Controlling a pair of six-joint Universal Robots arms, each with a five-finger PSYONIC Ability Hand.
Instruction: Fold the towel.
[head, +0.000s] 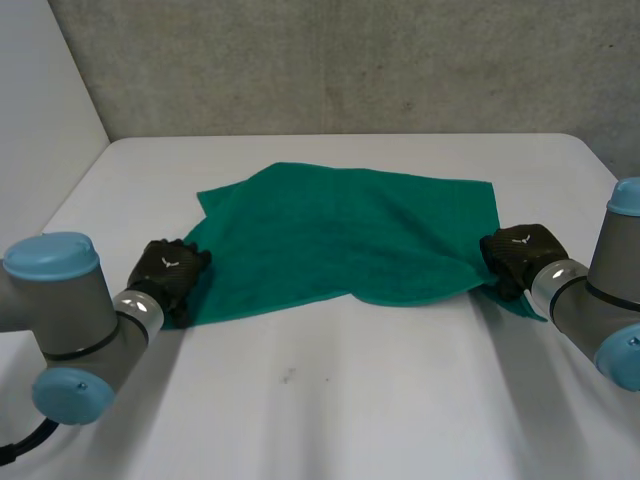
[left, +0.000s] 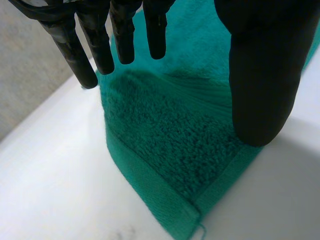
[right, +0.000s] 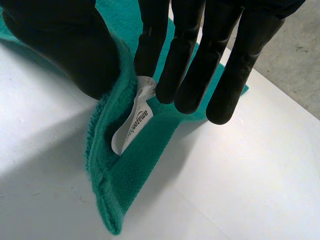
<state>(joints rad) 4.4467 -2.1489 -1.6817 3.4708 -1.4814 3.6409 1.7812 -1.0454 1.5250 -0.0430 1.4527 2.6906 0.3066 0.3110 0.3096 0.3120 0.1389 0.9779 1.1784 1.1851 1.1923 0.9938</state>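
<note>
White table (head: 330, 400); right robot hand (right: 190, 50) pinches towel (head: 340, 230) beside its "amazon" label (right: 131, 127).

The right robot hand (right: 152, 35) partly hides the towel (right: 150, 142) label (right: 131, 127).

Setting: robot test bench in a lab-type room.
Evidence, head view:
- A plain white table (head: 320, 400) takes up the middle and lower frame. It carries one green towel (head: 350, 235) at centre.
- A rough grey concrete wall (head: 350, 60) runs across the top of the frame.
- A smooth pale panel (head: 40, 90) stands at upper left.
- Two industrial arms with grey joints and light-blue caps are at the table: the left arm (head: 70, 310) at lower left, the right arm (head: 610, 290) at lower right.
</note>
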